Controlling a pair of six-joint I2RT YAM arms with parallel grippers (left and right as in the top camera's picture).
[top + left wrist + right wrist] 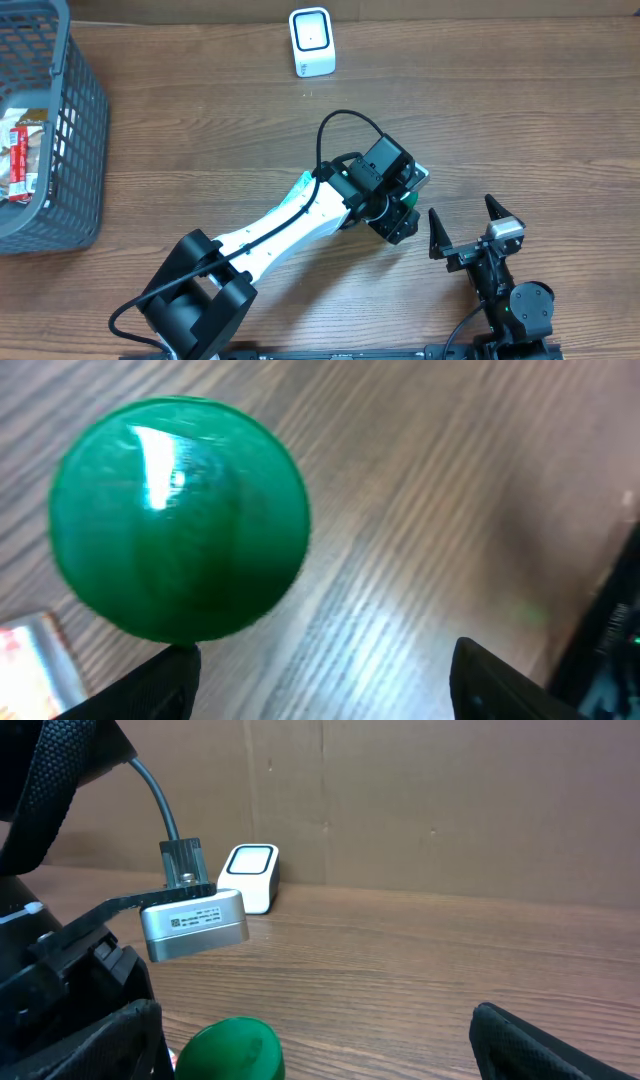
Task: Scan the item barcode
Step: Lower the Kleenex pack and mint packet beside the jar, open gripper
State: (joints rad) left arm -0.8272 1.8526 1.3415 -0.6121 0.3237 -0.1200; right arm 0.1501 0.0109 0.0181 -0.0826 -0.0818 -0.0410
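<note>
While no scan has yet been made, we enter the bench (200, 130) as follows, each place reckoned from the scanner.

Scanner (311, 42): small white unit at the far edge, its framed face toward the arms, where a code can be shown to it.

Item (180, 530): lies on the bench well short of the scanner, on the robot's side and somewhat to the right. Only its round green cap shows plainly. The left arm (290, 225) hides the body, and we see no barcode. We judge it is lying there for pick-up.

Left fingers (165, 685): apart, with nothing between them, low over the item. One tip is at the cap's edge, but we cannot tell if it touches. We judge they are set to open wider before the item can be carried to the scanner.

Right fingers (545, 1045): wide apart and empty. They are further from the scanner than the item and further right, pointing back toward it. We judge they are parked clear of the left arm's work, or ready to take the item.

Basket (60, 150): grey mesh, well to the left of the scanner, with packets (25, 150) inside. We judge it is the bin for goods, kept out of the way of the path to the scanner.
</note>
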